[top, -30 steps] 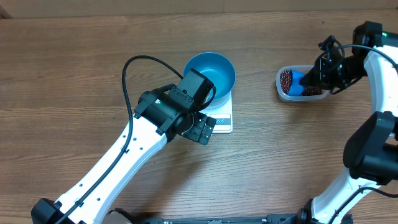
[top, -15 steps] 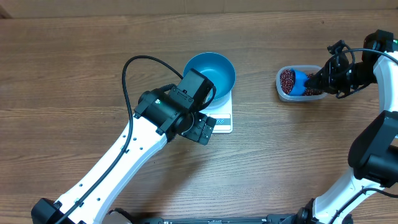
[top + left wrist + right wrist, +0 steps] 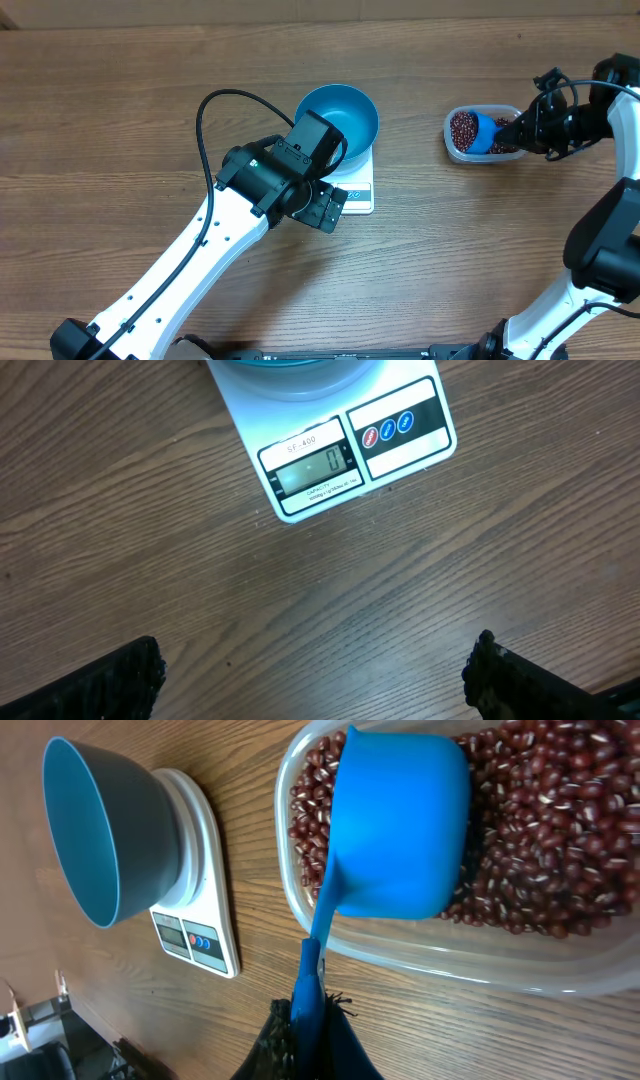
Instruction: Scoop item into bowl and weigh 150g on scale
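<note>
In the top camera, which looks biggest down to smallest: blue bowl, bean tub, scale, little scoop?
Biggest: blue bowl
Next: bean tub and scale, too close to rank, scale partly hidden
Smallest: little scoop

- 1 bowl (image 3: 338, 118)
- 1 scale (image 3: 360, 190), with 3 buttons (image 3: 387, 431)
- 1 clear tub (image 3: 455, 150)
- 1 scoop (image 3: 483, 131)
- beans (image 3: 461, 127): too many for me to count
- 2 arms, both mine: left arm (image 3: 190, 255), right arm (image 3: 600, 235)

Overhead: straight down, whole table (image 3: 100, 100).
Left wrist: close above scale (image 3: 345, 445), facing down.
Right wrist: low, sidelong; shares scale, bowl (image 3: 110, 830).
</note>
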Controlling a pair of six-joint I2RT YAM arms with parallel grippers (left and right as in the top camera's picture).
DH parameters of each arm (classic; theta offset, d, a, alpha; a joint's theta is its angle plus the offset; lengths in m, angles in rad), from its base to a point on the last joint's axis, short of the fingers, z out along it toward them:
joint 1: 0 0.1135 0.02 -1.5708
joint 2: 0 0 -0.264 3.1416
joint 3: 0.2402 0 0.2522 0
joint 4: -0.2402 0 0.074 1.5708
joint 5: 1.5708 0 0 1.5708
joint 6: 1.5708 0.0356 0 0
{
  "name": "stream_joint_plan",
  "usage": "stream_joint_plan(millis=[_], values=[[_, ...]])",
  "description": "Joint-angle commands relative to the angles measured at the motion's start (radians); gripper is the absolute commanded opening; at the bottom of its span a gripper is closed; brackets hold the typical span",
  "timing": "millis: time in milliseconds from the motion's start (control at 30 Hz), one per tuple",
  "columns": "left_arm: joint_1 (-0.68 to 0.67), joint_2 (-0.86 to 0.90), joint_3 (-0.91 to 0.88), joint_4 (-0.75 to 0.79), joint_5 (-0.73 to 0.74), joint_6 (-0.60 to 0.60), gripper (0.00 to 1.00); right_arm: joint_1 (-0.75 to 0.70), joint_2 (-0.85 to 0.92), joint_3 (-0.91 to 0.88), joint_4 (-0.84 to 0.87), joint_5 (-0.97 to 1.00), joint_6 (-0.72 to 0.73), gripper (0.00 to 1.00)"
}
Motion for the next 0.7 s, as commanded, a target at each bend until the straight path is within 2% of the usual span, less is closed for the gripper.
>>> stream_joint_plan(millis=[0, 233, 667], values=[[0.0, -0.004, 0.02, 0.001, -0.006, -0.006, 1.0, -0.006, 0.005, -0.032, -0.002, -0.019, -0.009, 0.04], [0.0, -0.004, 0.02, 0.001, -0.006, -0.006, 0.99, -0.02, 0.005, -0.117, 0.052, -0.06, -0.008, 0.04], [0.0, -0.004, 0.02, 0.001, -0.006, -0.006, 0.99, -0.09, 0.005, -0.119, 0.019, -0.156, -0.006, 0.04]])
